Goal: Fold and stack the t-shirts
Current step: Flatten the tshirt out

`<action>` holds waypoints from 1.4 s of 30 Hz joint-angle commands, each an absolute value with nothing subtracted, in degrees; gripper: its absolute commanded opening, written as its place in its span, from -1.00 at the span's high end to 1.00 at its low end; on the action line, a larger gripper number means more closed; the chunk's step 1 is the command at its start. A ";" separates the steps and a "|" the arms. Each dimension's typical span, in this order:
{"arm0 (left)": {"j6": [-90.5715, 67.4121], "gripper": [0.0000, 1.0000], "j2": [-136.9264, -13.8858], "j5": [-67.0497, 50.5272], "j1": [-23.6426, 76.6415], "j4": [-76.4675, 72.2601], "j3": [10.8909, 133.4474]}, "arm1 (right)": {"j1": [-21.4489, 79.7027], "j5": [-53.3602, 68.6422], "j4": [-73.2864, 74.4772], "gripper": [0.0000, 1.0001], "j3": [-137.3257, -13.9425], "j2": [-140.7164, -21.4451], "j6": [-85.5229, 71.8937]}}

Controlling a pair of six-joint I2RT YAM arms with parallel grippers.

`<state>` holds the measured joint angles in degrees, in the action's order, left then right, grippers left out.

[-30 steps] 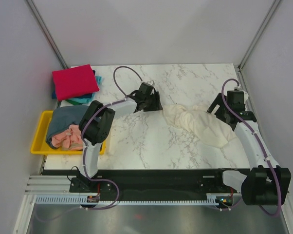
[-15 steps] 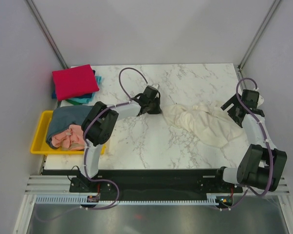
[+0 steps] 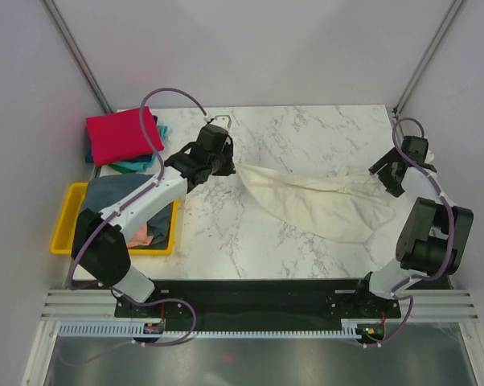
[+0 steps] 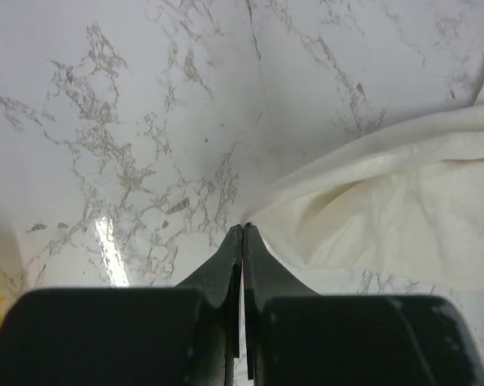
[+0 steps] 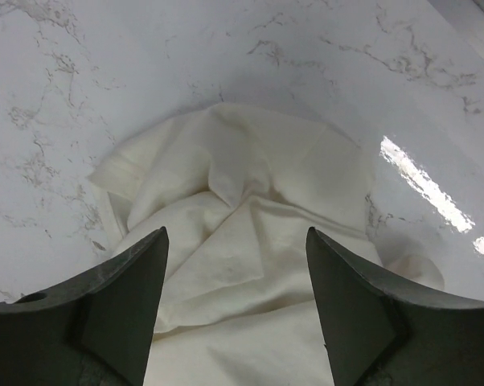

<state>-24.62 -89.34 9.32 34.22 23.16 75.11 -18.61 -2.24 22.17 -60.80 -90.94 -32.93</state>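
A cream-white t-shirt (image 3: 322,205) lies stretched across the marble table (image 3: 226,233). My left gripper (image 3: 226,165) is shut on the shirt's left corner; in the left wrist view the cloth (image 4: 387,201) runs right up to the closed tips of the gripper (image 4: 242,227). My right gripper (image 3: 385,181) hovers open over the shirt's right end, with crumpled cloth (image 5: 242,185) showing between its spread fingers (image 5: 235,233). A folded red t-shirt (image 3: 123,135) rests on a teal one (image 3: 139,166) at the back left. Slate grey-blue (image 3: 113,193) and salmon pink (image 3: 142,238) shirts sit in the tray, partly hidden by the left arm.
The yellow plastic tray (image 3: 65,233) stands at the table's left edge. Grey walls close in the table at the back and on both sides. The right arm stands close to the right wall.
My left gripper shut on the shirt's corner and pulled it back and to the left, stretching the shirt out. The right gripper moved to the shirt's right end and its fingers narrowed a little.
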 commanded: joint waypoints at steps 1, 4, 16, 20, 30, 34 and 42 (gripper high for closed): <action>-20.57 0.96 -88.69 9.41 34.45 29.97 73.39 | -18.72 -1.05 20.30 -0.54 -63.72 -93.07 -32.26; -20.13 0.96 -87.28 9.05 34.45 30.15 71.81 | -18.72 -0.09 19.78 -0.41 -64.25 -94.92 -31.82; -21.09 0.96 -87.71 6.94 34.45 29.88 71.46 | -15.65 2.81 17.40 0.01 -61.44 -97.65 -33.13; -21.44 0.96 -87.89 6.59 34.45 29.88 71.28 | -15.64 2.81 16.61 0.00 -59.59 -96.16 -32.96; -21.97 0.96 -88.42 6.59 34.45 29.62 70.84 | -15.38 4.13 15.47 0.73 -57.13 -94.31 -32.26; -21.88 0.96 -88.42 6.94 34.45 29.53 70.93 | -15.12 4.48 16.17 0.92 -57.04 -92.03 -32.26; -21.36 0.96 -85.26 7.12 34.45 31.20 73.82 | -15.12 5.98 23.28 0.99 -63.27 -81.85 -30.76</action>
